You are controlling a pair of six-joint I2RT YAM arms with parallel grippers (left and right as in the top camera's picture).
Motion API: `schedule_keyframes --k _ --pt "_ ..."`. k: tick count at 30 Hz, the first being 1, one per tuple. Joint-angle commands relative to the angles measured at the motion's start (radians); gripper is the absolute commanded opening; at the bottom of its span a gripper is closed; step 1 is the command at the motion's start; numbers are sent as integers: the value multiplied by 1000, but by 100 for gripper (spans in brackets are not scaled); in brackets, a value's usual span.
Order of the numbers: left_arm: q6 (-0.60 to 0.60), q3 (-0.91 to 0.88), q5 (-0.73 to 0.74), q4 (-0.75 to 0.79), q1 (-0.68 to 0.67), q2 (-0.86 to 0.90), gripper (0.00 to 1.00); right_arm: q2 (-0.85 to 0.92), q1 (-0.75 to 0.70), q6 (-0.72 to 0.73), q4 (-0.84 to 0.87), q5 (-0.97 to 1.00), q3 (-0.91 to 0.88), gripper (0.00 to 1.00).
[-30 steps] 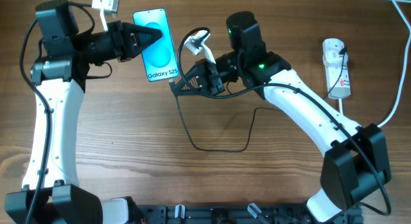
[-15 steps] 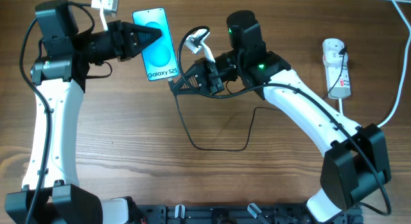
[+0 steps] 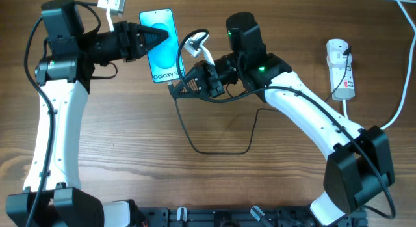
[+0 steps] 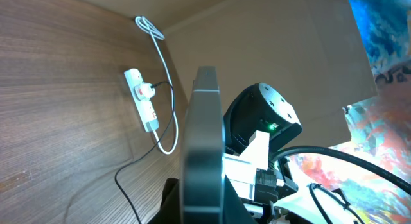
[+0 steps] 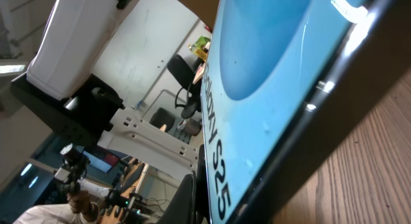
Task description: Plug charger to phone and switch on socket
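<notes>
The phone (image 3: 164, 54), light blue with "Galaxy S25" text, is held off the table at the back left by my left gripper (image 3: 156, 37), which is shut on its upper part. In the left wrist view the phone (image 4: 204, 140) stands edge-on in the jaws (image 4: 204, 211). My right gripper (image 3: 177, 89) sits just below the phone's bottom edge, shut on the end of the charger (image 3: 221, 151), whose thin dark cable loops over the table towards the socket (image 3: 340, 69). The plug tip is hidden. The right wrist view shows the phone screen (image 5: 276, 63) very close to the jaws (image 5: 192, 201).
The white socket lies at the far right with a thick white cord (image 3: 404, 97) running to a coil at the table's back right corner; it also shows in the left wrist view (image 4: 142, 99). The dark cable (image 4: 123, 185) trails across the wooden table.
My left gripper has carried the phone slightly to the right, closer to the right gripper. The right gripper has shifted a little left with the cable end.
</notes>
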Motion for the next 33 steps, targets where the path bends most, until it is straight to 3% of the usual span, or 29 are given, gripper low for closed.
schedule_keyframes --k 1,33 --pt "-10 9 22 6 -5 -11 4 -12 2 19 3 36 7 4" --pt "-10 9 32 14 -5 -11 4 -13 -41 37 8 40 7 4"
